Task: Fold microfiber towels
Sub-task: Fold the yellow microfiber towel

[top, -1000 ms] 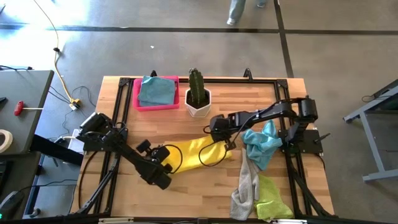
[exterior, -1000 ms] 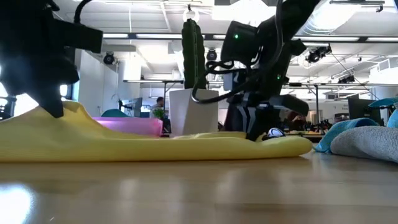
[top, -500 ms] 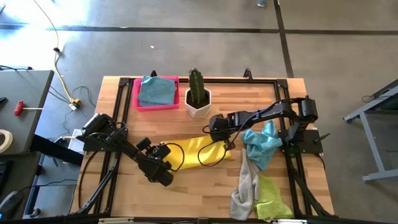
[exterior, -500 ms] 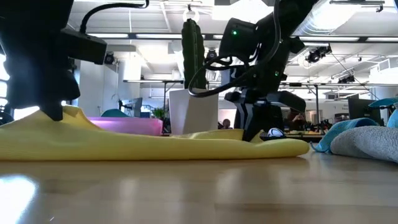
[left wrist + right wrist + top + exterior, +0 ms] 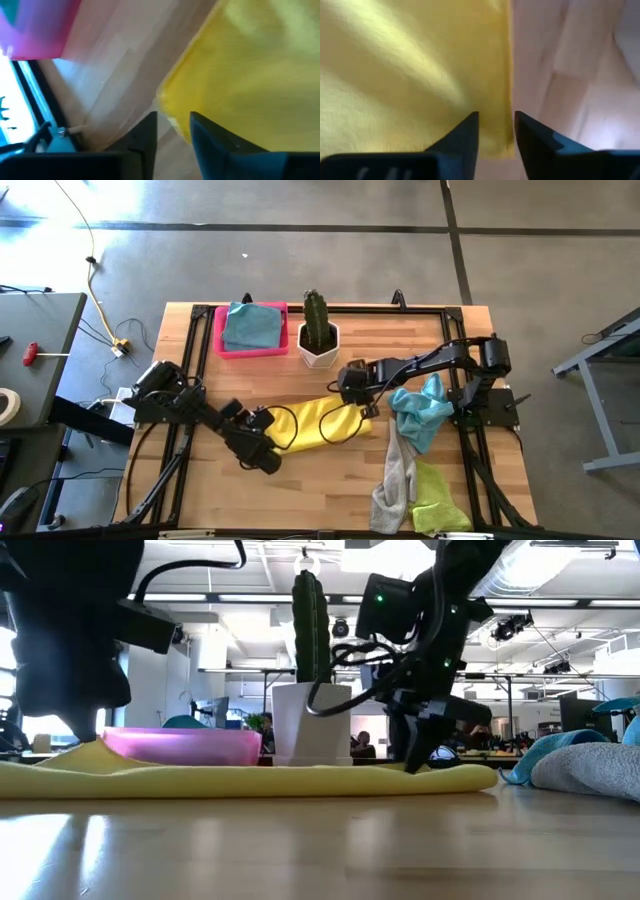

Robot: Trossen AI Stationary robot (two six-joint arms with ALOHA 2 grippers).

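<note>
Spreading step: yellow towel (image 5: pixel 315 423) lies mid-table, left gripper (image 5: pixel 172 131) and right gripper (image 5: pixel 495 131) each releasing an opposite edge; next move likely requires drawing it flat before folding.

This is a robotics lab or open workshop hall. A wooden counter (image 5: pixel 300 480) with a black metal frame (image 5: pixel 190 340) stands on a bare concrete floor (image 5: pixel 300 260) with loose cables (image 5: pixel 95 290). Beyond it, the low view shows a wide room with exposed ceiling lights (image 5: pixel 570 615) and distant workstations (image 5: pixel 575 715).
</note>
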